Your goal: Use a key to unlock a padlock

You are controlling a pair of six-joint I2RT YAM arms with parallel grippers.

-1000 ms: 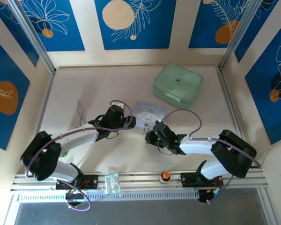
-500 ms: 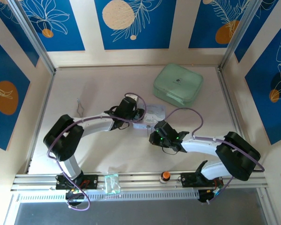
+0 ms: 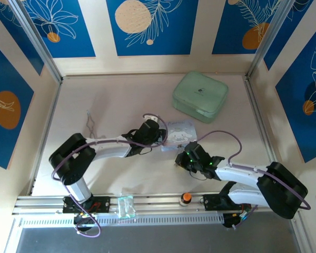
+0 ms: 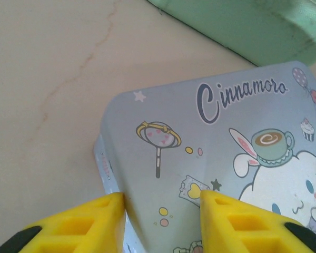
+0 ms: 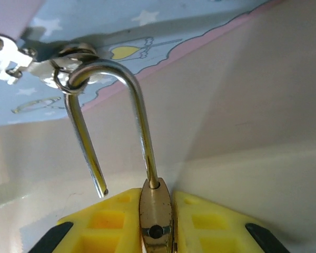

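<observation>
Your right end effector point(image 5: 157, 204) is clamped on the brass body of the padlock point(image 5: 156, 215), just beside the blue cartoon box point(image 5: 147, 29). The padlock's silver shackle hooks through the box's hasp ring point(image 5: 68, 74), with one leg free of the body. Your left end effector point(image 4: 160, 221) stands partly open astride the box's corner, one yellow finger at its side wall and one over its lid; whether they press on it cannot be told.

Dark cursive lettering on the lid of the blue cartoon box point(image 4: 216, 153) reads "Cinnamoro", above the white long-eared character drawn there. The small mark on the green case point(image 3: 200, 95) is too small to read.
</observation>
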